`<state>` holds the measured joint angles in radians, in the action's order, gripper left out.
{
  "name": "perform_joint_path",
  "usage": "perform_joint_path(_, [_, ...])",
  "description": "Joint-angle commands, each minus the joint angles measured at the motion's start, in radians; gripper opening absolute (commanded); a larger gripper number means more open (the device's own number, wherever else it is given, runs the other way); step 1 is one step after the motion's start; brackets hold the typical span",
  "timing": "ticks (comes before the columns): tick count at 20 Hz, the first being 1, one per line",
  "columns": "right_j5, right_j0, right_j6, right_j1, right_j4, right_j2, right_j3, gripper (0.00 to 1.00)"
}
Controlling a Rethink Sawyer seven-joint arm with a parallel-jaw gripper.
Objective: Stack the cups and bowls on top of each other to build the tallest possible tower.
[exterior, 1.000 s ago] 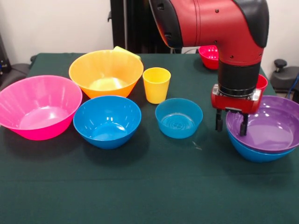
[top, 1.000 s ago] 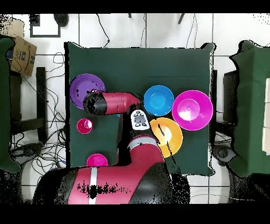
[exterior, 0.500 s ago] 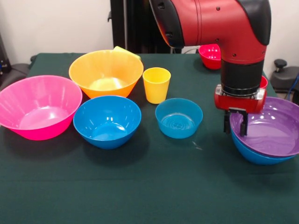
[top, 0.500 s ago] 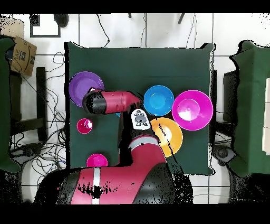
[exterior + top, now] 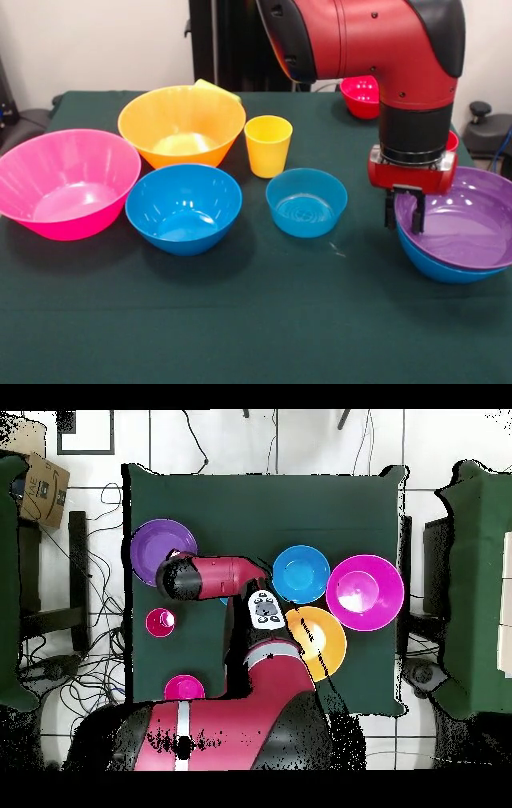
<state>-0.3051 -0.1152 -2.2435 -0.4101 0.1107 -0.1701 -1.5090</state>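
on the green table (image 5: 240,320), claw (image 5: 404,218) grips purple bowl's (image 5: 468,224) rim.

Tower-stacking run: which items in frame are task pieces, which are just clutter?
Task pieces:
- large pink plastic bowl
- large orange plastic bowl
- medium blue plastic bowl
- small translucent blue bowl
- yellow plastic cup
- purple bowl nested in another blue bowl
- small red bowl
- gripper at the purple bowl's rim

Clutter:
- cardboard box beside the table
- floor cables
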Motion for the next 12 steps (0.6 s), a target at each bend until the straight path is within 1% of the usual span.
perform_joint_path(1, [-0.005,0.002,0.059,0.081,0.094,-0.054,-0.005,0.0])
perform_joint_path(5, [-0.041,-0.004,0.085,0.067,0.11,-0.034,-0.005,0.0])
perform_joint_path(12, [-0.082,-0.054,0.14,0.053,0.145,-0.031,0.002,0.0])
